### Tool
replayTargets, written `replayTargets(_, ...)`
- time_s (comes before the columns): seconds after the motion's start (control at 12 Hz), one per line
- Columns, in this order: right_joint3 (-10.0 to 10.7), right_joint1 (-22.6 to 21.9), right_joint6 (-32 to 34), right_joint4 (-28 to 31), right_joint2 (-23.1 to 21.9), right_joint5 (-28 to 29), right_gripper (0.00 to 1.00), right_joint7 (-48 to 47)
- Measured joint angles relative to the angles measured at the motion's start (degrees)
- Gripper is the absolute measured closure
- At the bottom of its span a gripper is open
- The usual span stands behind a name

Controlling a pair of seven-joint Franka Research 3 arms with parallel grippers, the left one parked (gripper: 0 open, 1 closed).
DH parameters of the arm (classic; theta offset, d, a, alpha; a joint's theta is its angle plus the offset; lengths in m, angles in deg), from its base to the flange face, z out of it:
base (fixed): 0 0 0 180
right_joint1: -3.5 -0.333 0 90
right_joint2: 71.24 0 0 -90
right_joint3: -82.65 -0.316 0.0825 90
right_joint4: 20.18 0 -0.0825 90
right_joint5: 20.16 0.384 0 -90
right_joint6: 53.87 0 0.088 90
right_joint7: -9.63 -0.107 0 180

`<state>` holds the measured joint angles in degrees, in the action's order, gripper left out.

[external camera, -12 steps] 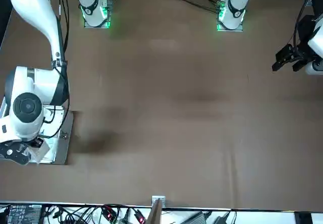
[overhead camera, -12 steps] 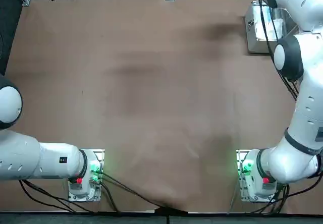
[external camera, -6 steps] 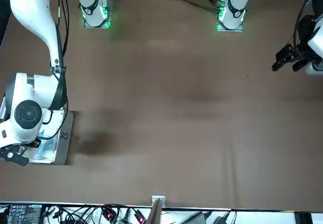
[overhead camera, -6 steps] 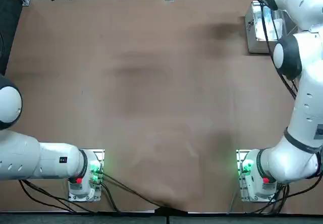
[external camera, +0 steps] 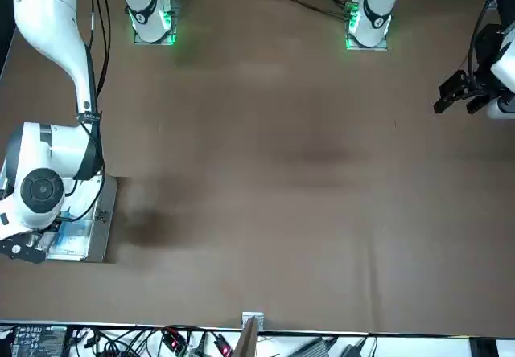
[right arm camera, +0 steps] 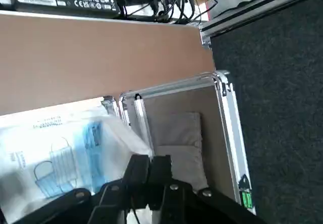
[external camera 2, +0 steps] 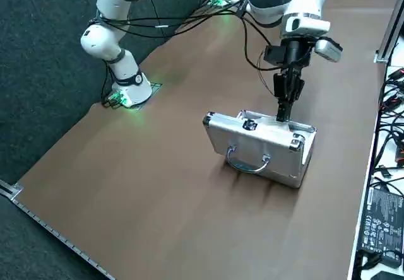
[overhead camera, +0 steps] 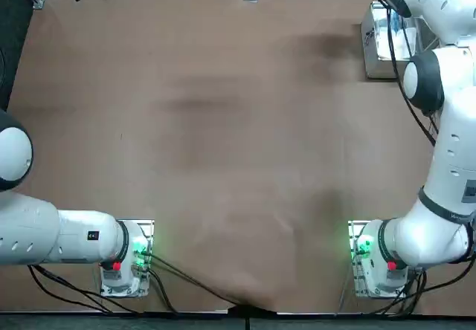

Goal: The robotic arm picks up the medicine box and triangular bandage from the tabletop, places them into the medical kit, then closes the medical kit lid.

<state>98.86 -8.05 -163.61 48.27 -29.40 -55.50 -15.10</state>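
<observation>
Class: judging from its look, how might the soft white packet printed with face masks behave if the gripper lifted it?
The packet looks thin and wrinkled, so it would probably sag. Its glossy film may feel slippery to the right gripper.

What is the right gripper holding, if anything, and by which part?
That cannot be told; the right gripper is at the silver metal case, near a white-blue plastic packet.
</observation>
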Motion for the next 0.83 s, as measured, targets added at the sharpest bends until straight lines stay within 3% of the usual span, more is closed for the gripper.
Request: replayTargets(0.83,0.0,1.7,0.5,0.8,1.2,-0.5,0.99,6.9)
